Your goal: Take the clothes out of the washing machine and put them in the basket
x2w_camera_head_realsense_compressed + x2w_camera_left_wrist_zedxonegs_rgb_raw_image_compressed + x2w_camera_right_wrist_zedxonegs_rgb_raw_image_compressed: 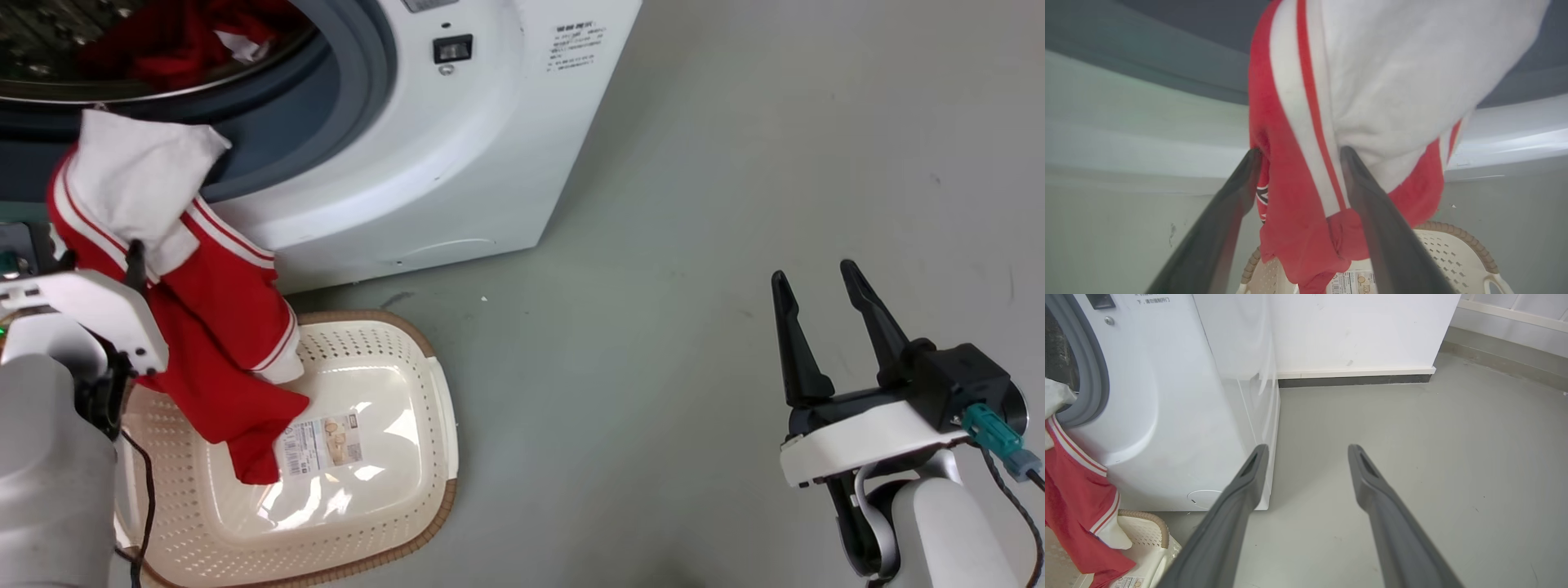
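Note:
A red jersey (212,327) with white trim and a white inner side hangs from the lower lip of the washing machine (449,163) opening, its tail reaching down into the basket (441,392). My left gripper (1299,150) stands open, its two fingers straddling the jersey (1290,204) with cloth between them; the basket rim (1457,234) shows below. More red clothes (180,41) lie inside the steel drum. My right gripper (815,273) is open over bare floor, well to the right of the machine, with nothing between its fingers (1253,473).
The basket sits on the grey floor directly under the machine's opening, a label on its floor (322,441). The machine's white side panel (1237,375) meets a white wall with a dark skirting (1355,380). Open grey floor (694,245) spreads to the right.

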You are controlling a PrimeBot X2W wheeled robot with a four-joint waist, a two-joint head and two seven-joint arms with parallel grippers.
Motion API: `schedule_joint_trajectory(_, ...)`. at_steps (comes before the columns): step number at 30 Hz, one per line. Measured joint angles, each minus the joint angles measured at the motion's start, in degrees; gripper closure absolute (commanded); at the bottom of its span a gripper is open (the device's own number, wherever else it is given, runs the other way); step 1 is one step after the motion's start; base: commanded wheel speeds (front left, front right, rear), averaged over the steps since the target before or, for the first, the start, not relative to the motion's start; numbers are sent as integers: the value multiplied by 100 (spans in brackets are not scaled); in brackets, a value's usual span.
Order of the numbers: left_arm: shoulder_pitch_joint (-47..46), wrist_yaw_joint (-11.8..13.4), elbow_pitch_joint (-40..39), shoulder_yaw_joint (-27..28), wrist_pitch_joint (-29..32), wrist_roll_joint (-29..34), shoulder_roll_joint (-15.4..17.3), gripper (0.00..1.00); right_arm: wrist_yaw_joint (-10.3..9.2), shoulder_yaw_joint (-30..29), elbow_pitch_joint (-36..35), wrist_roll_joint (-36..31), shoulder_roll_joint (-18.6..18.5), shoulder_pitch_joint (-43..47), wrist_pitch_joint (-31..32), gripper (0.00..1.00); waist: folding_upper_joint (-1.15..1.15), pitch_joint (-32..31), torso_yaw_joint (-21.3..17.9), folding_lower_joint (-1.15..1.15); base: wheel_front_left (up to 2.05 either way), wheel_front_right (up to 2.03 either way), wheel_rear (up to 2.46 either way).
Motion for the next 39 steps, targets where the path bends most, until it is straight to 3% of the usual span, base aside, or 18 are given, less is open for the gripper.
schedule_joint_trajectory(9,-418,125,361,19,-182,-93,64,0,0,25,157,35,0,-149,-113,0,0,191,-94,0,0,0,0)
schedule_joint_trajectory(10,-442,141,398,23,-223,-99,63,10,0,25,163,35,0,-160,-116,0,0,193,-92,0,0,0,0)
schedule_joint_trajectory(11,-460,144,437,20,-263,-110,62,66,0,25,172,34,0,-165,-124,0,0,191,-89,0,0,0,0)
schedule_joint_trajectory(12,-469,143,461,15,-313,-127,58,100,0,26,187,33,0,-170,-136,0,0,185,-84,0,0,0,0)
schedule_joint_trajectory(19,-392,104,679,9,-637,-254,-57,100,0,9,267,-10,0,-175,-140,0,0,7,-41,0,0,0,0)
schedule_joint_trajectory(27,311,137,645,101,-1276,-445,-416,100,0,-32,282,-101,0,-32,-81,0,0,-476,77,0,0,0,0)
schedule_joint_trajectory(39,1675,124,-20,-56,-1326,-495,-1020,100,0,-56,157,-196,0,386,175,0,0,-1330,378,0,0,0,0)
